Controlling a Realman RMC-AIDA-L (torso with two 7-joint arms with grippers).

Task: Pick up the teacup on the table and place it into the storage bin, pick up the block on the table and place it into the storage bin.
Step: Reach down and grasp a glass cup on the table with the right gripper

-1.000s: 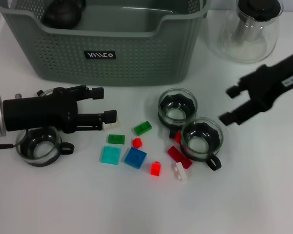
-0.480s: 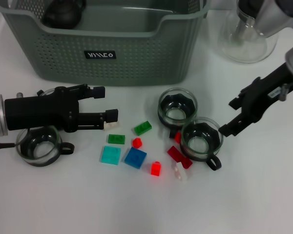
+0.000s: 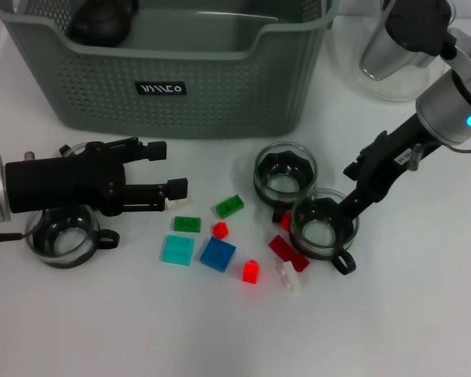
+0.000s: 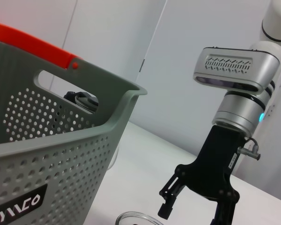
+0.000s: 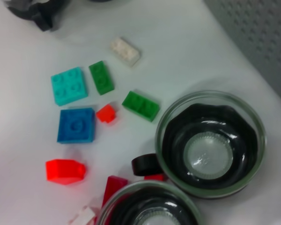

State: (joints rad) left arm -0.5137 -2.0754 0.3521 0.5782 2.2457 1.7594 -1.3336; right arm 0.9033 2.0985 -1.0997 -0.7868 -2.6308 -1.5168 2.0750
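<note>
Fingers of my right gripper (image 3: 350, 193) stand spread at the three o'clock rim of the nearer clear glass teacup (image 3: 323, 225), four o'clock of the grey-green perforated storage bin (image 3: 220, 94), while my left gripper (image 3: 166, 173), also open, hangs beside the small white block (image 3: 176, 201).

The storage bin (image 3: 220, 94) is matt grey-green plastic, its walls pierced with small holes; in the left wrist view its rim carries a glossy orange-red strip. The teacups (image 3: 323, 225) are clear, shiny glass with black inserts and handles. The blocks (image 3: 218, 254) look like smooth, slightly glossy plastic. The counter (image 3: 141, 330) is a plain, smooth white surface. The right hand (image 3: 352, 198) is matt black, on a satin silver metal-looking arm; the left hand (image 3: 169, 169) is matt black too. At two o'clock stands a clear glass pot (image 3: 392, 67).
</note>
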